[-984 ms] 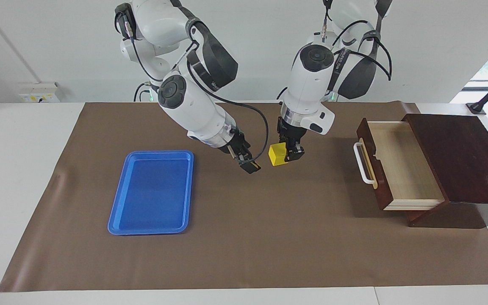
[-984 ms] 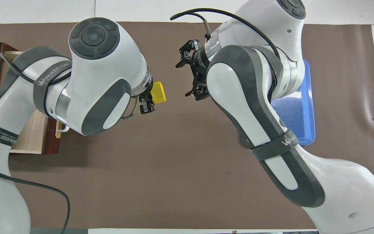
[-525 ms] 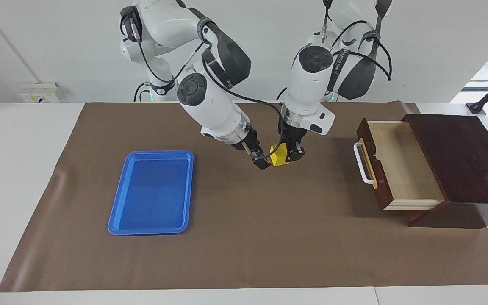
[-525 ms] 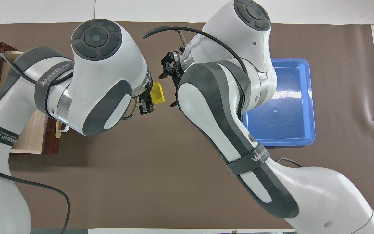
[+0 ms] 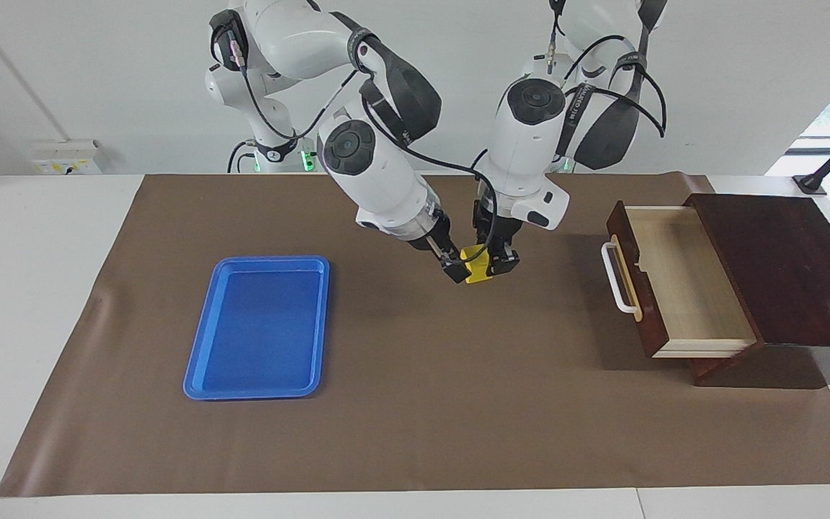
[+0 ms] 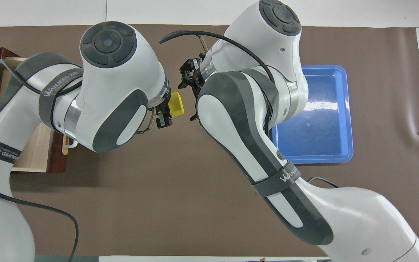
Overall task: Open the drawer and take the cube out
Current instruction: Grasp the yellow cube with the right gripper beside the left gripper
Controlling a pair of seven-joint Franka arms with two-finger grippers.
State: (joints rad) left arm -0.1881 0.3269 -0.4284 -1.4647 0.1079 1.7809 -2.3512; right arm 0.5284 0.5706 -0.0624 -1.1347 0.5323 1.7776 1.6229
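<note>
The drawer stands pulled open at the left arm's end of the table, with its light wood inside bare and its white handle toward the middle. Part of the drawer shows in the overhead view. My left gripper is shut on the yellow cube and holds it above the mat's middle. My right gripper is open, with its fingers right at the cube's free side. In the overhead view the cube sits between the left gripper and the right gripper.
A flat blue tray lies on the brown mat toward the right arm's end, also seen in the overhead view. The dark cabinet top covers the back of the drawer.
My right gripper has moved in from the tray's side up to the cube. The left gripper has kept the cube nearly still.
</note>
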